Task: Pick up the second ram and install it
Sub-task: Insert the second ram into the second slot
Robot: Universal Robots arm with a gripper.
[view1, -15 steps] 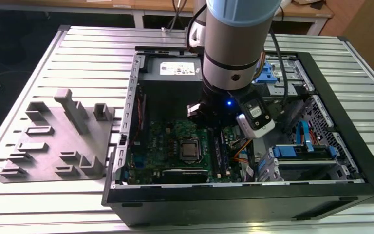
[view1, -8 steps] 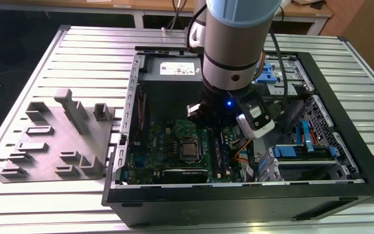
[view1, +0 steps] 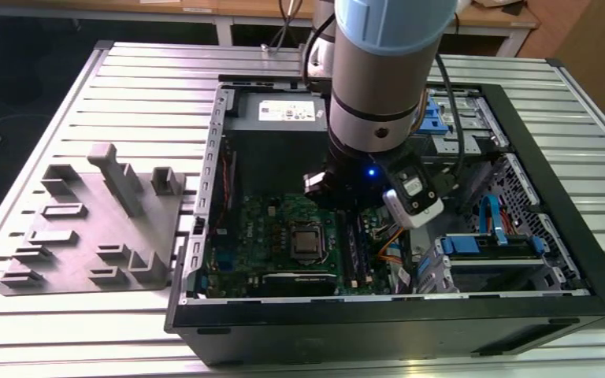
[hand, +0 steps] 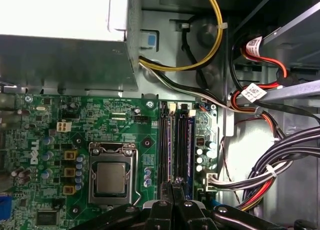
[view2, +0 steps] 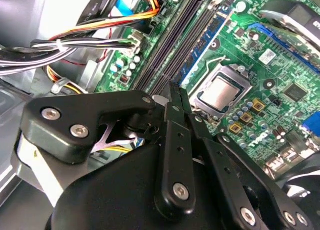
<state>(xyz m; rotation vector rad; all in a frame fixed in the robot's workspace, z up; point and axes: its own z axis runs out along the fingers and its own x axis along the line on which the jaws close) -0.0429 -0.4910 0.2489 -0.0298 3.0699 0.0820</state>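
Over the slots, fingers pinched narrow, gripping or only touching I cannot tell, meet what looks like the second ram, edge-on in its slot; off-centre pressure could tilt it, leaving one end unlatched or straining the board.

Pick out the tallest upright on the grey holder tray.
The long, narrow wall running from the grey holder tray's far edge towards its middle in the exterior view; it stands well above the stubby posts and low blocks around it.

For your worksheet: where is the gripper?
The gripper is inside the case, over the memory slots, at the exterior view's right of the processor socket.
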